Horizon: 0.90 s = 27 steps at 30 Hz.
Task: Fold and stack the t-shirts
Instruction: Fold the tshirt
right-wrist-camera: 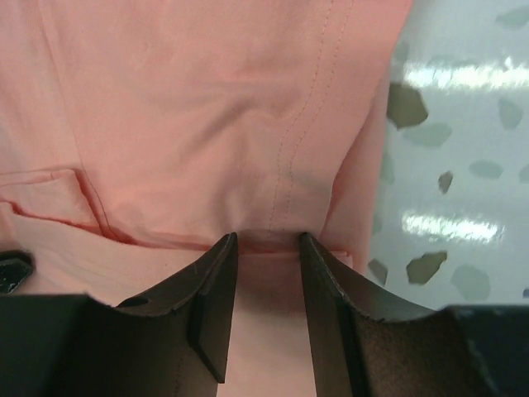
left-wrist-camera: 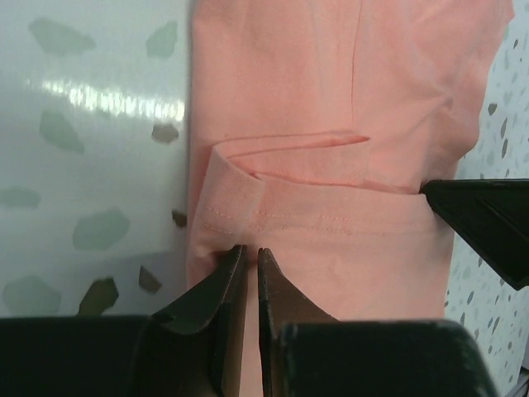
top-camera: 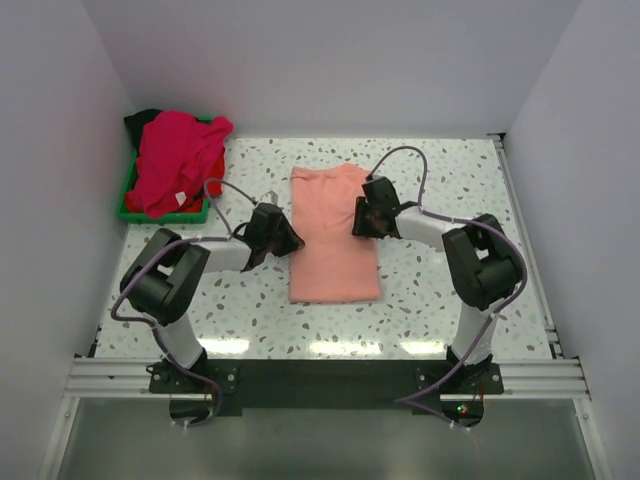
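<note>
"Which step was it?"

"Folding. The left end effector (left-wrist-camera: 250, 252) sat nearly closed on one edge of the salmon-pink t-shirt (top-camera: 333, 250), and the right end effector (right-wrist-camera: 266, 238) (wider) sat over the other, mid bench (top-camera: 250, 300). Next, I'd judge, the left one opens. Beyond, the magenta-pink t-shirt (top-camera: 175, 160) lay heaped in the green tray (top-camera: 125, 205)."

I see left arm (top-camera: 165, 282) and right arm (top-camera: 485, 262): black joints, white links, lavender cables (top-camera: 402, 150) looping off. Black wedge fingers (left-wrist-camera: 207, 299). Black base plates (top-camera: 190, 378), aluminium rail (top-camera: 540, 377).
</note>
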Motion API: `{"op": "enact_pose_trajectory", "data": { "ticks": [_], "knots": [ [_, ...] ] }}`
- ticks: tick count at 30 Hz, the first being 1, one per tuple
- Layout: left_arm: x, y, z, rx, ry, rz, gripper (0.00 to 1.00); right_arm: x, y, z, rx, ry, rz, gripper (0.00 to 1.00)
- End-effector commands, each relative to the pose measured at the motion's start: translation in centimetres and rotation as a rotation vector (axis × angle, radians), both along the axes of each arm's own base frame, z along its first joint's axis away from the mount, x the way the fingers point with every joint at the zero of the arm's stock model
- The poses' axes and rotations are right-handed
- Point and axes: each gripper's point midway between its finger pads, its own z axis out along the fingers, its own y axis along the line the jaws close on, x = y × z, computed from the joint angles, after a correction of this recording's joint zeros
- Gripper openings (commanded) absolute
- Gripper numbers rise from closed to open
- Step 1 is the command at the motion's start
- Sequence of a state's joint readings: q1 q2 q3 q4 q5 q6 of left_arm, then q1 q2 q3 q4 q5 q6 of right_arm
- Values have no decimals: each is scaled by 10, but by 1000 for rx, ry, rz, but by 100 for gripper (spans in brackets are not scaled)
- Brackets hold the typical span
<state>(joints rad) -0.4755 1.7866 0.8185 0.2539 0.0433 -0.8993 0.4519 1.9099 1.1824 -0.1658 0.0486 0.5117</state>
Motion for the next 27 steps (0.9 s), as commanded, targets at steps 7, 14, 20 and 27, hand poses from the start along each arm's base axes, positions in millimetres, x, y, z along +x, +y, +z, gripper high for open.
{"op": "enact_pose_trajectory", "data": {
  "ticks": [7, 14, 20, 27],
  "knots": [
    [-53, 17, 6, 15, -9, 30, 16, -72, -6, -3, -59, 68, 44, 41],
    [-39, 18, 48, 17, -96, 39, 19, -43, 11, 77, -9, -132, 131, 51],
    [-22, 20, 48, 34, -83, 38, 20, 36, 63, 129, -15, -315, 307, 52],
    [-1, 17, 30, 46, -55, 29, 20, 121, 125, 114, -30, -377, 452, 52]
  ]
}}
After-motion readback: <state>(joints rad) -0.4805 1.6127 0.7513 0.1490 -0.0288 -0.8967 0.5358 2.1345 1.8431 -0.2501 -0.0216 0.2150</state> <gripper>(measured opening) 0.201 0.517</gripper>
